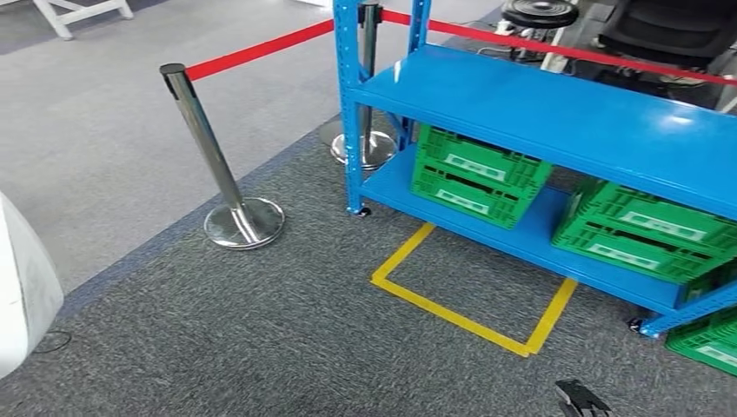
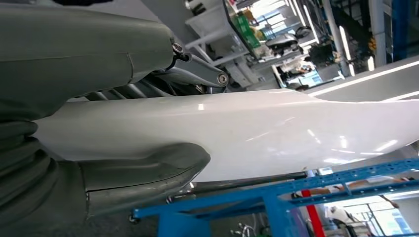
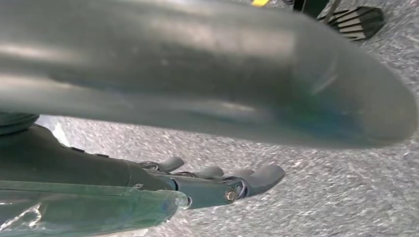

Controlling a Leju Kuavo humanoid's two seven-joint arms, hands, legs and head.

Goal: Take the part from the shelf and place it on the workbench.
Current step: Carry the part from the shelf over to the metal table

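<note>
Standing on grey carpet, blue shelf (image 1: 556, 113), green crates (image 1: 480, 175) with unreadable white labels

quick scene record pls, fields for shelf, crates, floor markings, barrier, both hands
shelf: blue metal shelf, upper board bare where visible
crates: green crates on the lower board, another on the floor at right
floor marking: yellow tape outline on grey carpet before the shelf
barrier: chrome post with red belt
left hand: left hand against a white curved part; grip unclear
right hand: right hand over carpet, fingers apart, a large blurred shape beside it
</note>
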